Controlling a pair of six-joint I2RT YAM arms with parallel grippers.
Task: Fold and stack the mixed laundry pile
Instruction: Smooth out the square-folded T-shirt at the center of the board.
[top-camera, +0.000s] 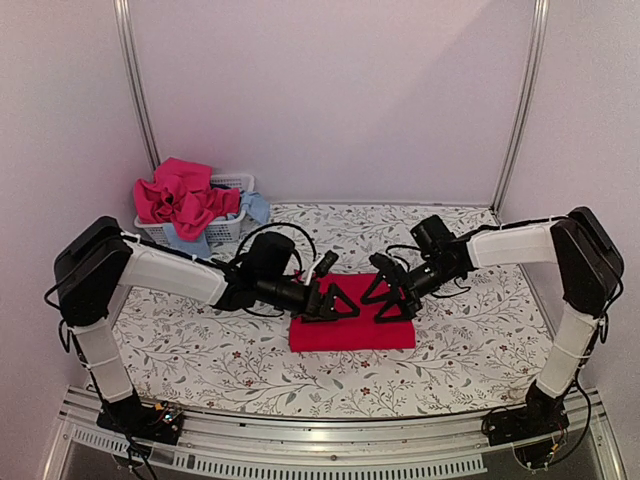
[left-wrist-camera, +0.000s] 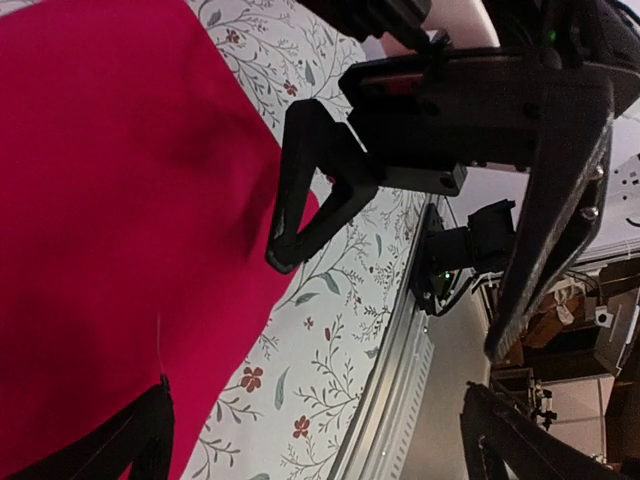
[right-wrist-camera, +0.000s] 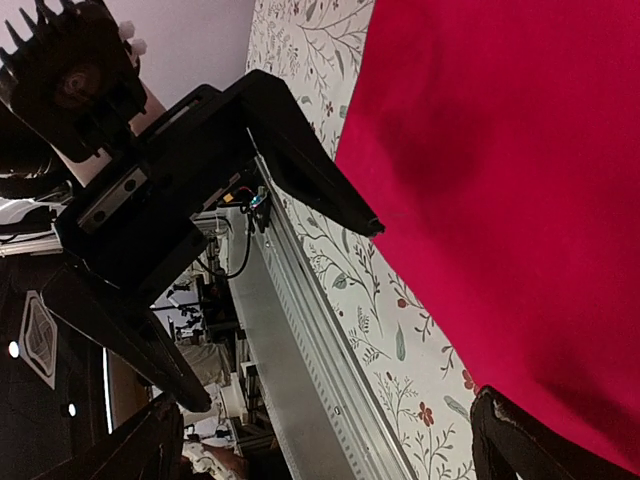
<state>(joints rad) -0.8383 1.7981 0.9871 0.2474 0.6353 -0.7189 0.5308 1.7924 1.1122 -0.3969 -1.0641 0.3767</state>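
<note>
**Red cloth flat at centre, both grippers wide open**

Nearest of all, grey metal rail (top-camera: 330, 432) along near edge of flower-printed table cover (top-camera: 460, 350). Just beyond, flat at centre of near half: bright red folded rectangular cloth (top-camera: 352, 328). Poised over its far-left part, left gripper (top-camera: 338, 303), jaws spread wide, holding nothing. Facing it over far-right part, right gripper (top-camera: 388, 292), likewise spread wide and empty. No contact between fingertips and cloth. Heaped in white slatted plastic basket (top-camera: 228, 230) at far left corner: mixed laundry pile (top-camera: 180, 195), red and pink-magenta pieces on top, light blue cloth (top-camera: 256, 208) spilling over right rim.
</note>
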